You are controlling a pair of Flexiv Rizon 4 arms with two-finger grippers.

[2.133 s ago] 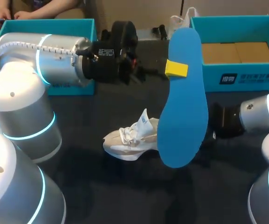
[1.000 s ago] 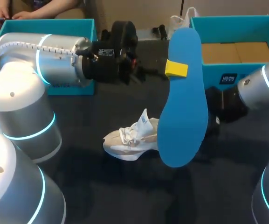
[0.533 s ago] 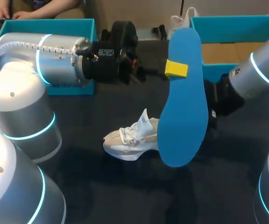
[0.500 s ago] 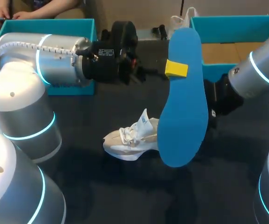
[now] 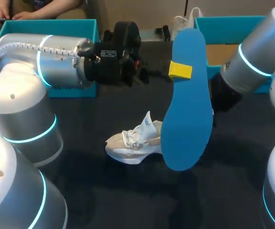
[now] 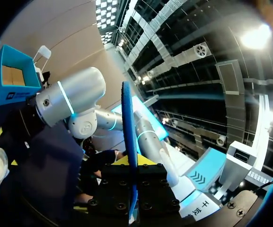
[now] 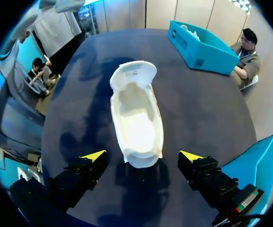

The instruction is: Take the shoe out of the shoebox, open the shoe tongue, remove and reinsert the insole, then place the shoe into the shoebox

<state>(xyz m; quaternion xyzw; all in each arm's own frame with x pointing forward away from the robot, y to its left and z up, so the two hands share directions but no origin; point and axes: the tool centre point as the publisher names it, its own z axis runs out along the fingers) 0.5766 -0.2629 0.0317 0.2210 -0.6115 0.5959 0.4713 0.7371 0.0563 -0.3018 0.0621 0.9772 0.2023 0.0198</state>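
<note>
A big blue insole hangs upright over the table's middle, with my left gripper shut on its upper half; one yellow tip shows on its face. In the left wrist view the insole stands edge-on between the fingers of that gripper. The white shoe lies on the dark table, partly behind the insole. My right arm comes in from the right, its fingers hidden behind the insole. In the right wrist view the right gripper is open just above the heel of the shoe, whose opening faces up.
A teal shoebox with a cardboard floor stands at the back right, behind my right arm. A second teal box stands at the back left, behind my left arm. Small dark items lie at the far middle.
My right arm has swung up and in from the right edge toward the shoe and insole. The left arm, the insole and the shoe have stayed put.
</note>
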